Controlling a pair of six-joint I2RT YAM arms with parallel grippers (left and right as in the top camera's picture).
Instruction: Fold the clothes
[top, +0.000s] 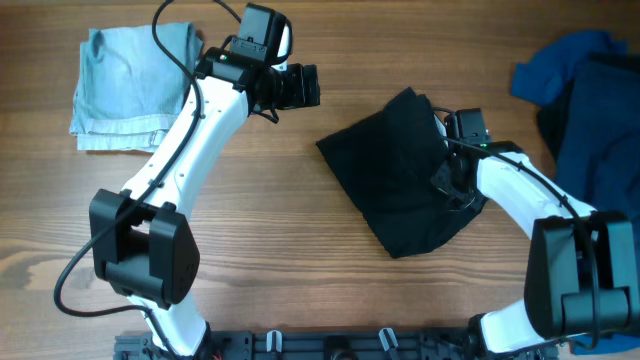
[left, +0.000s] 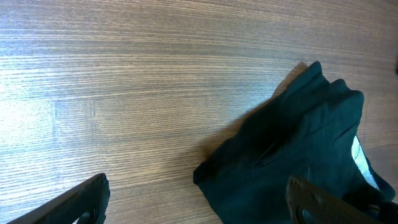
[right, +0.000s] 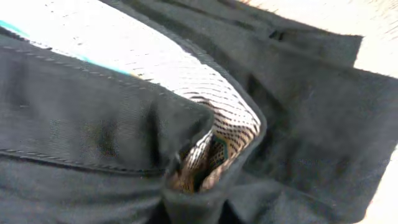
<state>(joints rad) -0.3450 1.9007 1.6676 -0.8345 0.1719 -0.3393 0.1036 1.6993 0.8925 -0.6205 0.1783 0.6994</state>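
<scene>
Clearly apart: shorts (top: 400, 180) edge, left pincer (top: 308, 86).

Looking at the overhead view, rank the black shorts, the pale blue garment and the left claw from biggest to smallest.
1. Black shorts and pale blue garment: about alike, too close to rank.
2. Left claw: clearly the smallest.

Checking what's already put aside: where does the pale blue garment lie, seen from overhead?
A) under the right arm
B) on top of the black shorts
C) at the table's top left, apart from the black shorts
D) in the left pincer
C: the pale blue garment lies flat at the top left, with bare table between it and the black shorts.
</scene>
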